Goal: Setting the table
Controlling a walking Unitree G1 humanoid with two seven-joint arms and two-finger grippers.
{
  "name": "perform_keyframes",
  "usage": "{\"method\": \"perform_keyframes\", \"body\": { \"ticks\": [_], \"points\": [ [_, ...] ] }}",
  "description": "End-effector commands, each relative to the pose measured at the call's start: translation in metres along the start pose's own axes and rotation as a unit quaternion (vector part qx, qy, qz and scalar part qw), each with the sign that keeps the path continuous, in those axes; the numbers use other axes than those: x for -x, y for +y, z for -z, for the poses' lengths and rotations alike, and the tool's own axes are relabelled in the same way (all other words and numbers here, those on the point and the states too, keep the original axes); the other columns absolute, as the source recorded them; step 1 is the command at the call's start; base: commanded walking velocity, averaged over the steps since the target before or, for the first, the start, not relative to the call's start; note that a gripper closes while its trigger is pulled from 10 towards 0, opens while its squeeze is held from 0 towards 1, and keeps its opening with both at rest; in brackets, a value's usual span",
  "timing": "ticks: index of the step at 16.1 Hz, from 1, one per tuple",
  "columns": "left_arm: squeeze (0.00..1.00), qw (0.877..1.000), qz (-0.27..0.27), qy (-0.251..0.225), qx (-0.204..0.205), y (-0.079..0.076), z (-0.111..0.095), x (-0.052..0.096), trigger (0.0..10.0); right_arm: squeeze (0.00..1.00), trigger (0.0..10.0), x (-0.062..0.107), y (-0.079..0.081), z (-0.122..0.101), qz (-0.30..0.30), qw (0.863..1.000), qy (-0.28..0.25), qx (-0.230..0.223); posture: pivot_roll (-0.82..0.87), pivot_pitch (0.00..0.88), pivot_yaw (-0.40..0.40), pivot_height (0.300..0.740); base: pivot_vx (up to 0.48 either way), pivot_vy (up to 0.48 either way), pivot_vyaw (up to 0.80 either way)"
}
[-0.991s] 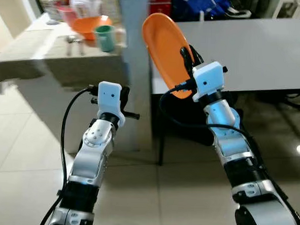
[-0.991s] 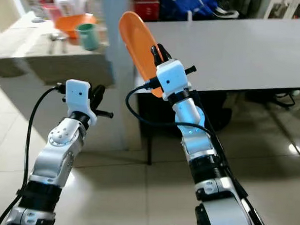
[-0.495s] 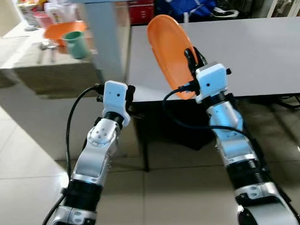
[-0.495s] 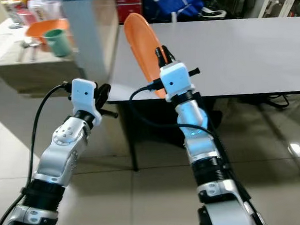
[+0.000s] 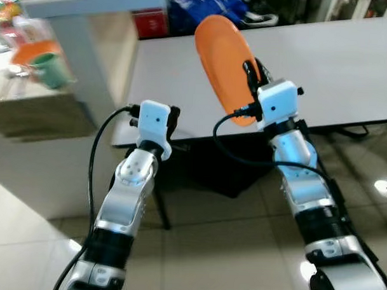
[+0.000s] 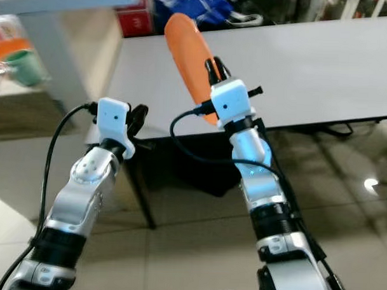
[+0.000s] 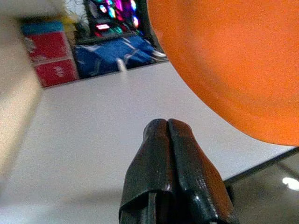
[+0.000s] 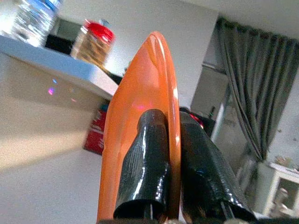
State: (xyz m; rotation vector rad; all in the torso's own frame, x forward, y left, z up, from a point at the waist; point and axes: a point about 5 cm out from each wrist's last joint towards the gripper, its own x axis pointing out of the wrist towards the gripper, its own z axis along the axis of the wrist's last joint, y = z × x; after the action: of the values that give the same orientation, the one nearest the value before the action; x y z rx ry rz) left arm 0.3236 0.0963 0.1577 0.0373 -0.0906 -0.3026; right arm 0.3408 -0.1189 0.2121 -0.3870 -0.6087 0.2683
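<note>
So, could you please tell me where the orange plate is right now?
The orange plate is held nearly on edge in the right gripper, raised over the near edge of the grey table, right of the empty left gripper.

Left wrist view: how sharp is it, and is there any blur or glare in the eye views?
Left wrist view: shut black fingers sharp, round orange plastic plate soft, background blurred. Left eye view: counter with green cup smeared; glare spot on the tiled floor. Right wrist view: plate rim crisp.

Right gripper (image 5: 253,66) raised, fingers clamped on tilted orange oval plate (image 5: 225,66); left gripper (image 7: 168,136) raised alongside, fingers pressed together, empty.
</note>
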Motion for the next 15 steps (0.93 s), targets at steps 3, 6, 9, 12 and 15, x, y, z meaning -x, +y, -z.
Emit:
{"method": "perform_keyframes", "body": {
  "ticks": [3, 6, 9, 12, 15],
  "points": [
    [0.00, 1.000, -0.001, -0.008, -0.011, 0.0052, -0.0048, -0.0021, 10.0, 0.00, 0.0, -0.0084, -0.0045, -0.0138, 0.016, 0.999, -0.034, 0.001, -0.16, 0.000, 0.126, 0.740, 0.305, -0.368, 0.00],
    [0.00, 1.000, -0.007, -0.008, -0.010, 0.0075, -0.0049, -0.0021, 10.0, 0.00, 0.0, -0.0086, -0.0039, -0.0140, 0.014, 0.999, -0.035, 0.001, -0.16, 0.000, 0.125, 0.740, 0.305, -0.366, 0.00],
    [0.00, 1.000, -0.004, -0.010, -0.012, 0.0065, -0.0049, -0.0023, 10.0, 0.00, 0.0, -0.0080, -0.0040, -0.0142, 0.013, 0.999, -0.036, 0.002, -0.16, 0.000, 0.124, 0.740, 0.315, -0.359, 0.00],
    [0.00, 1.000, -0.004, -0.011, -0.011, 0.0057, -0.0048, -0.0025, 10.0, 0.00, 0.0, -0.0072, -0.0045, -0.0144, 0.013, 0.999, -0.036, 0.002, -0.16, 0.000, 0.120, 0.740, 0.311, -0.363, 0.00],
    [0.00, 1.000, -0.007, -0.009, -0.004, 0.0051, -0.0034, -0.0024, 10.0, 0.00, 0.0, -0.0077, -0.0032, -0.0145, 0.009, 0.999, -0.036, 0.001, -0.16, 0.000, 0.117, 0.740, 0.312, -0.360, 0.00]
  ]
}}
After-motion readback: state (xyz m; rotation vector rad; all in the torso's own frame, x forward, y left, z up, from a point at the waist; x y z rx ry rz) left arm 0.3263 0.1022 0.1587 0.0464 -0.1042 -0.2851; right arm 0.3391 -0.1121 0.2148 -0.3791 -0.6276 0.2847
